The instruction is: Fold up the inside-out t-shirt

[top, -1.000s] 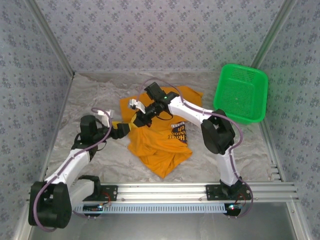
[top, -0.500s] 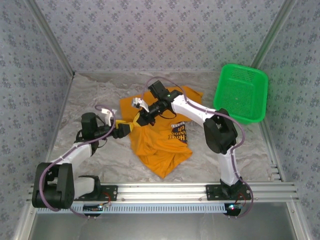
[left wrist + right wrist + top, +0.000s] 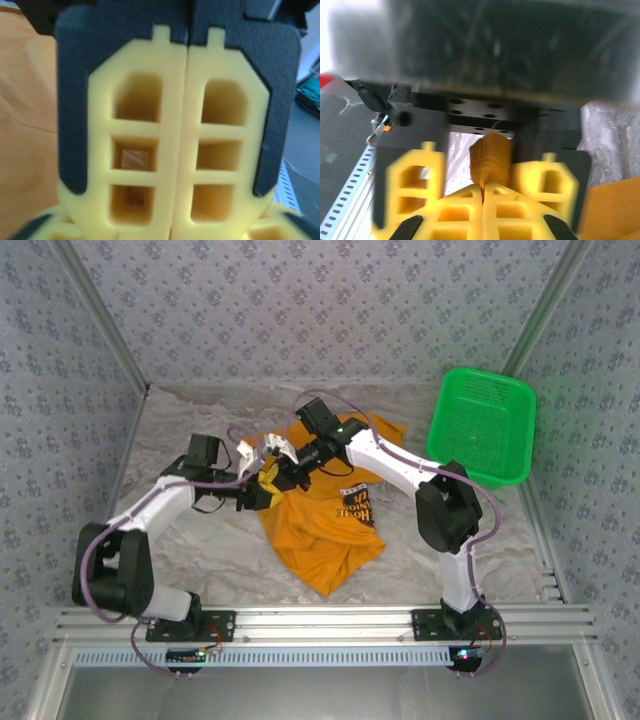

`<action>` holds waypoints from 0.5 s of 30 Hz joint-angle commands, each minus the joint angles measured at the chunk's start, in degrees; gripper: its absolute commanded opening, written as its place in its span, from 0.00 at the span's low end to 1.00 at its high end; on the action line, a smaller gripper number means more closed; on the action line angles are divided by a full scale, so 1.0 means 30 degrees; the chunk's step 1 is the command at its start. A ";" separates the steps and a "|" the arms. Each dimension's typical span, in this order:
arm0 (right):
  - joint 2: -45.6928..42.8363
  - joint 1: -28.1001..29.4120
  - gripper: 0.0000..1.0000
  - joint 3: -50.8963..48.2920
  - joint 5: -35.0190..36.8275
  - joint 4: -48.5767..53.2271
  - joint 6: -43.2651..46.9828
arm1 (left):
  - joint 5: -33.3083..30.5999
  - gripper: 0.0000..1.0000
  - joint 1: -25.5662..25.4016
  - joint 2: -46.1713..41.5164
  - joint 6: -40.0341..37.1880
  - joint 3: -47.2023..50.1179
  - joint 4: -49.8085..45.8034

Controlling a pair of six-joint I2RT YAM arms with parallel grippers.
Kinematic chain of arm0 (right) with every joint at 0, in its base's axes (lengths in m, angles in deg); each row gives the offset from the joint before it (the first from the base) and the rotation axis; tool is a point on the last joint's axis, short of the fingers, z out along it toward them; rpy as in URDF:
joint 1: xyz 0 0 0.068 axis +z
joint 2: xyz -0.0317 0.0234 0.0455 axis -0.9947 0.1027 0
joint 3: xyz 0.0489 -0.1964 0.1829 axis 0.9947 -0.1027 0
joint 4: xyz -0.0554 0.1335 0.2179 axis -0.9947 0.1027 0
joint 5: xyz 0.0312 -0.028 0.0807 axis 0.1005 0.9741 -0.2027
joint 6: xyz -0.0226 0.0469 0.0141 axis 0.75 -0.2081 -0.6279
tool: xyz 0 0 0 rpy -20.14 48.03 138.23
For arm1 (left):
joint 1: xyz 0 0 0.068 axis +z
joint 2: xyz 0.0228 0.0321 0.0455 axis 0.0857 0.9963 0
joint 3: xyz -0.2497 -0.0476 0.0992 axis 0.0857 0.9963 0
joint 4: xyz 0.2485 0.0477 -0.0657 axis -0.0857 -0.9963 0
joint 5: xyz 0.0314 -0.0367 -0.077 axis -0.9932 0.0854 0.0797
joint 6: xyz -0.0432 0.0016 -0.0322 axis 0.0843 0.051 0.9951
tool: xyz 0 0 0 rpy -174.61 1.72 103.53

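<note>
Rail: a metal rail (image 3: 330,621) is running along the near edge of the table (image 3: 230,552), carrying both arm bases.

Table: a crumpled pale sheet (image 3: 180,420) is covering the whole surface.

T-shirt: the orange-yellow t-shirt (image 3: 315,540) is lying bunched and wrinkled in the middle of the table, between the two arms. Its lowest corner is pointing toward the rail, and a dark printed patch (image 3: 357,505) is showing on its right side.

Left gripper: the left gripper (image 3: 262,492) is reaching in from the left and sitting at the t-shirt's left edge. In the left wrist view its yellow fingers (image 3: 145,150) are pressing together along their full length, with orange cloth lying behind them. Whether any cloth is caught between them cannot be told.

Right gripper: the right gripper (image 3: 284,468) is sitting just beyond the left one, over the t-shirt's far left part. In the right wrist view its fingers are pinching a fold of the orange cloth, which is standing up from between them.

Basket: a green mesh basket (image 3: 478,430) is resting at the far right, apart from the t-shirt.

Walls: patterned grey walls (image 3: 320,310) are enclosing the table on three sides.
</note>
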 commanded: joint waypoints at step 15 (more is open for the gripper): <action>-0.1197 -0.0485 0.00 -0.0867 0.0174 -0.0937 -0.0434 | -0.2358 0.43 -0.0815 -0.1566 -0.1417 0.0693 -0.1129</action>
